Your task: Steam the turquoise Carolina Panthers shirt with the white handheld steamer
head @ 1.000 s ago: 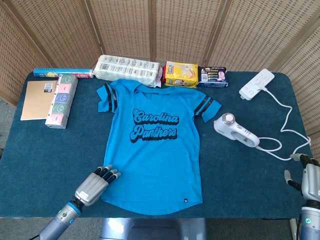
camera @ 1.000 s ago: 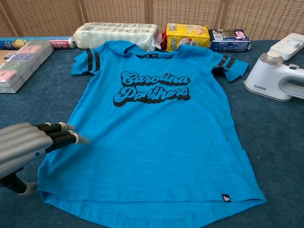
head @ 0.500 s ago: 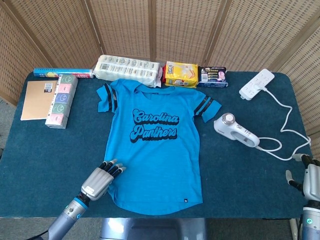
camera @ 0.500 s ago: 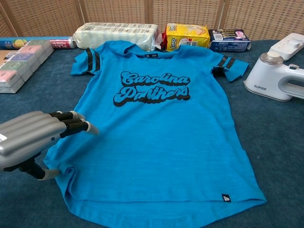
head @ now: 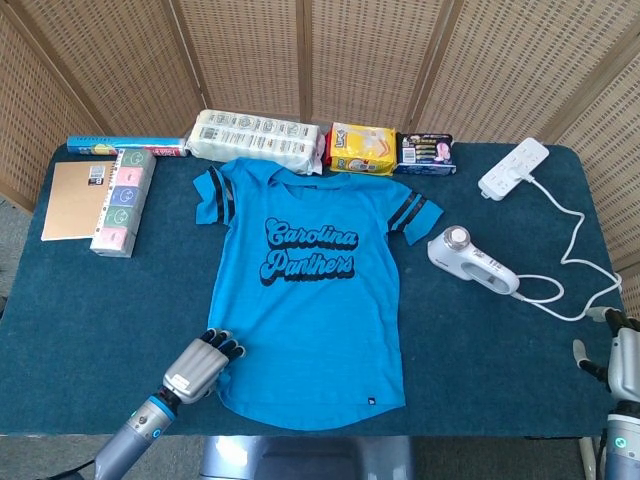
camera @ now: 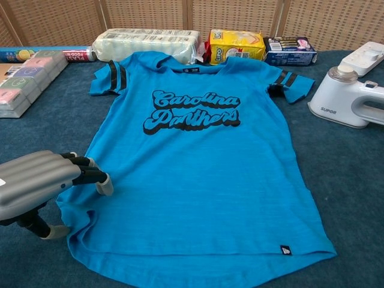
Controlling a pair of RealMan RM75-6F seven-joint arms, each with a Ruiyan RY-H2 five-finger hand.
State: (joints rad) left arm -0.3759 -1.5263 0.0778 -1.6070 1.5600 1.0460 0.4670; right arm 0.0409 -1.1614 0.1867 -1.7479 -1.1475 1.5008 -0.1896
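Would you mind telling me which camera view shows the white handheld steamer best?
The head view: the whole white handheld steamer shows there, lying right of the shirt with its cord trailing off. The chest view crops it at the right edge, though its brand lettering shows.

A matt, slubbed cloth shirt (camera: 198, 174) lies on a table (head: 500, 350) covered in dark, felt-like fabric. The steamer (camera: 351, 99) is smooth, glossy white plastic. The left hand (camera: 42, 183) has a brushed silver metal-look back and black fingers. Glossy plastic-wrapped packs (head: 258, 138) line the far edge before woven cane screens (head: 380, 60).
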